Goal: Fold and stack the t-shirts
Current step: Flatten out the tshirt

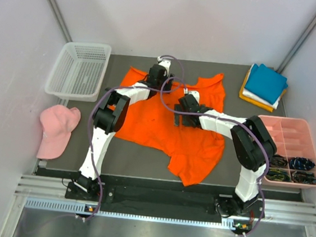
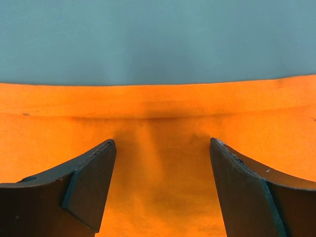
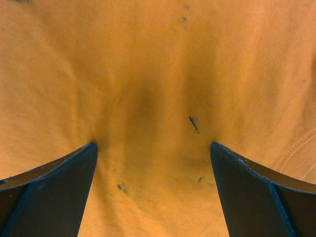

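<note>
A bright orange t-shirt (image 1: 197, 148) lies spread and rumpled on the dark table mat. My left gripper (image 1: 158, 72) is open and pressed down on the shirt's far edge; in the left wrist view its fingers (image 2: 91, 185) straddle orange cloth (image 2: 163, 118) just below the mat. My right gripper (image 1: 183, 104) is open and down on the middle of the shirt; in the right wrist view the cloth (image 3: 158, 74) fills the frame between its fingers (image 3: 242, 187). Folded shirts, teal blue on white on amber yellow (image 1: 265, 83), are stacked at the far right.
A white mesh basket (image 1: 79, 70) stands at the far left. A pale pink cap (image 1: 56, 130) lies left of the mat. A pink divided tray (image 1: 290, 149) with small dark items sits at the right. Grey walls close in on three sides.
</note>
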Controlling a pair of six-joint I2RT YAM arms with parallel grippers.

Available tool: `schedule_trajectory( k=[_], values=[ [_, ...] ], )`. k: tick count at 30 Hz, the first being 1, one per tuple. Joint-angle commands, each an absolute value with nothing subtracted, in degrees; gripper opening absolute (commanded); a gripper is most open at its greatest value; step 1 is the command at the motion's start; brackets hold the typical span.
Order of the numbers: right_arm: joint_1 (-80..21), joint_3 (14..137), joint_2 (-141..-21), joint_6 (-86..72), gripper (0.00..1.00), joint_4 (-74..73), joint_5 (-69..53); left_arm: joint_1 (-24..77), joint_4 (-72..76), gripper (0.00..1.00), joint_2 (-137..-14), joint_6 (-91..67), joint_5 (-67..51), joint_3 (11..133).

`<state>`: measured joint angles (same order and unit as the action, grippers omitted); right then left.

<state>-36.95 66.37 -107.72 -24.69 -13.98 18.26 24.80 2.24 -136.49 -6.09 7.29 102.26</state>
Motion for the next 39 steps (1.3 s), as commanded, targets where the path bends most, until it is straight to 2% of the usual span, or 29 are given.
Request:
schedule_trajectory(
  k=[1,16,39],
  values=[
    [-37.4,63.7,-110.3,-26.3,0.96,-15.0,16.5,24.9,0.3,0.82,-137.9,-6.5,8.5,106.4],
    [-37.4,62.6,-109.9,-27.1,0.96,-15.0,16.4,24.7,-3.7,0.83,-143.7,-6.4,9.0,116.2],
    [-37.3,60.1,-112.0,-28.7,0.96,-14.1,15.1,22.8,5.4,0.84,-149.7,-7.7,14.1,122.9]
  ],
)
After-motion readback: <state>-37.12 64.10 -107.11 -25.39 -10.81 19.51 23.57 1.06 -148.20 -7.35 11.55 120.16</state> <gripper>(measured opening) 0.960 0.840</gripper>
